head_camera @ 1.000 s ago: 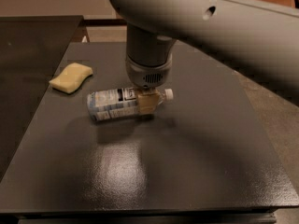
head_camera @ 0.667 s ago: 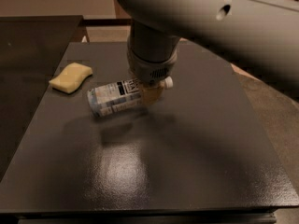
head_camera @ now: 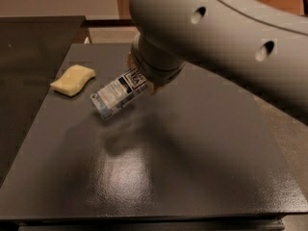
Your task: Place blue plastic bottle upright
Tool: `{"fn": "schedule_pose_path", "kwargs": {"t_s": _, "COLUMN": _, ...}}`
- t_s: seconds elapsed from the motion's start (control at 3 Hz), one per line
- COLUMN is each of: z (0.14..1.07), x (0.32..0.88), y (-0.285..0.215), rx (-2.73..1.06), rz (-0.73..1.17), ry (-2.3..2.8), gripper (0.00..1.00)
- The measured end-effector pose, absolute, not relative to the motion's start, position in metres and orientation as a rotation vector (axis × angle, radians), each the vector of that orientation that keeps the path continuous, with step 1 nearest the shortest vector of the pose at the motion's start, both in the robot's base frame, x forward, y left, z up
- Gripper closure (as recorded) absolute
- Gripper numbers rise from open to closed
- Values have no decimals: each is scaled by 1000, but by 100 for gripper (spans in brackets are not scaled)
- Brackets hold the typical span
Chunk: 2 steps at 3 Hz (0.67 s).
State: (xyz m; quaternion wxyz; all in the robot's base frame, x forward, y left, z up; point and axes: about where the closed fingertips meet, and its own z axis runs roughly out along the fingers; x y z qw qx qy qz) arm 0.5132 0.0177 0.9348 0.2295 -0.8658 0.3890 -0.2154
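Note:
The blue plastic bottle (head_camera: pixel 114 97) is a small clear bottle with a pale label and a dark band. It hangs tilted above the dark table (head_camera: pixel 192 158), base pointing down to the left, with its shadow on the tabletop below. Its cap end is hidden under my wrist. My gripper (head_camera: pixel 142 79) is at the back middle of the table, shut on the bottle's upper part. The big grey arm covers most of the gripper; one tan fingertip (head_camera: pixel 153 87) shows beside the label.
A yellow sponge (head_camera: pixel 73 80) lies at the table's back left, just left of the bottle. A second dark table (head_camera: pixel 29 47) stands to the left. Bare floor (head_camera: pixel 288 124) lies to the right.
The bottle lay flat on the table one second ago. Now it is lifted off the surface and tilted, cap end up, and the arm has risen with it.

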Motion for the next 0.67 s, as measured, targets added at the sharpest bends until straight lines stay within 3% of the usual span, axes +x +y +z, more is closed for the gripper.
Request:
{"fn": "schedule_pose_path", "kwargs": {"t_s": 0.33, "z": 949, "x": 520, "y": 24, "rx": -2389, "rz": -809, "ry": 796, "gripper": 100}}
{"fn": "schedule_pose_path", "kwargs": {"t_s": 0.67, "z": 962, "x": 526, "y": 36, "rx": -2339, "rz": -844, "ry": 735, "gripper": 100}}
